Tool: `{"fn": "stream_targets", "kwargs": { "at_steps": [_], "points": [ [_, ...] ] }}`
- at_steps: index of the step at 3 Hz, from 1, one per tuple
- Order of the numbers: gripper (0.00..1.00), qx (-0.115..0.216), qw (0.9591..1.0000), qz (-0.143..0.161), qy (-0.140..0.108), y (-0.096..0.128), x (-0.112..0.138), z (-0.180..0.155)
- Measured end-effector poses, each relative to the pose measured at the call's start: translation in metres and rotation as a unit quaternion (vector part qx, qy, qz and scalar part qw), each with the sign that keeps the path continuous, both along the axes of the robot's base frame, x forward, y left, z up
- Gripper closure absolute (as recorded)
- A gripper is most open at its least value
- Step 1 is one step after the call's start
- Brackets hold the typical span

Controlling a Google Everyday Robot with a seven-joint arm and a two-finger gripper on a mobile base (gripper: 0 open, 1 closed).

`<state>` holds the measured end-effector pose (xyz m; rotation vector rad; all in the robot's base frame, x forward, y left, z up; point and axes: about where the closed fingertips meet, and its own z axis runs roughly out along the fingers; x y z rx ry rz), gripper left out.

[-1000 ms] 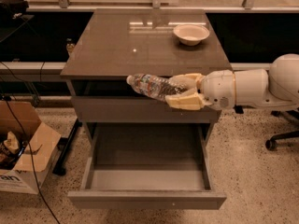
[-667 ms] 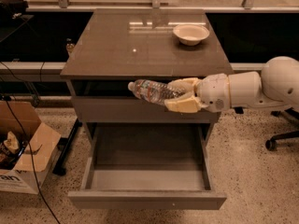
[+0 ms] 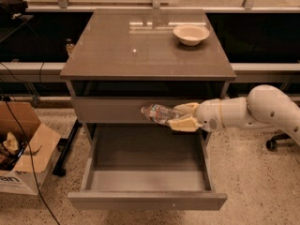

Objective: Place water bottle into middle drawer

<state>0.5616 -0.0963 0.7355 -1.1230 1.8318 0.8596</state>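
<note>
Water bottle (image 3: 155,113) coming down over open middle drawer (image 3: 145,200)
Gripper (image 3: 181,116), reaching from the right, pinches it sideways. It's lower than a second ago, probably just above the drawer's far end; release looks next.

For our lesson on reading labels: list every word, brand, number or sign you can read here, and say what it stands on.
"an": the end of a cut-off word on the cardboard box, lower left.
Label band on the water bottle, gripped by the hand above the open middle drawer: too blurred to read.
No other text shows.
</note>
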Motion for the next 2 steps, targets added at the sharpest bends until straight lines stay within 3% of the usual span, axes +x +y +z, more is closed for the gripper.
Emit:
{"fn": "stream_targets", "kwargs": {
  "at_steps": [1, 2],
  "points": [
    [1.00, 0.009, 0.9984, -0.041, 0.038, -0.014, -0.011, -0.044],
    [1.00, 0.003, 0.9941, -0.082, 0.071, -0.032, -0.030, -0.085]
  ]
}}
